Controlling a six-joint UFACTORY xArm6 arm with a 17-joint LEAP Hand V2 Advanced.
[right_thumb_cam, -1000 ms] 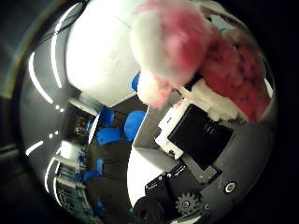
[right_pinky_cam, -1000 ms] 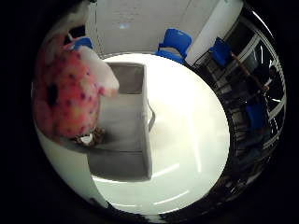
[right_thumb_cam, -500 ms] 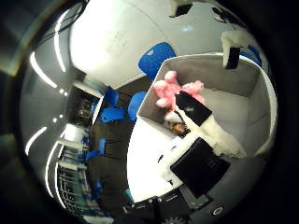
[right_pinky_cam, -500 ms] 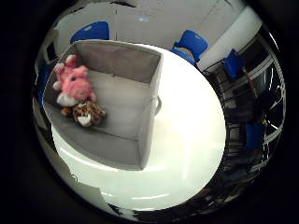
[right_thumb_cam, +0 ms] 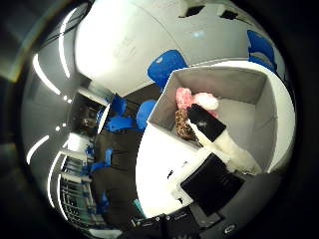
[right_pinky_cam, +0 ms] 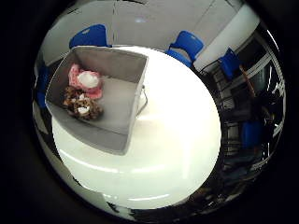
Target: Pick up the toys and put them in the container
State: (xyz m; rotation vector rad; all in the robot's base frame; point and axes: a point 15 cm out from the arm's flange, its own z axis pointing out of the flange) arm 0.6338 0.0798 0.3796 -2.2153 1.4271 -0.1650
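A pink toy (right_pinky_cam: 84,80) and a brown spotted toy (right_pinky_cam: 83,105) lie touching in a corner of the grey container (right_pinky_cam: 122,100), which stands on the round white surface (right_pinky_cam: 177,140). The hand (right_thumb_cam: 219,149) hangs above, its fingers (right_thumb_cam: 204,122) straight and holding nothing. Blue chairs (right_pinky_cam: 187,44) stand around the surface.

Pink plush toy (right_pinky_cam: 85,80) and spotted brown toy (right_pinky_cam: 83,106), touching, inside grey container (right_pinky_cam: 122,97).
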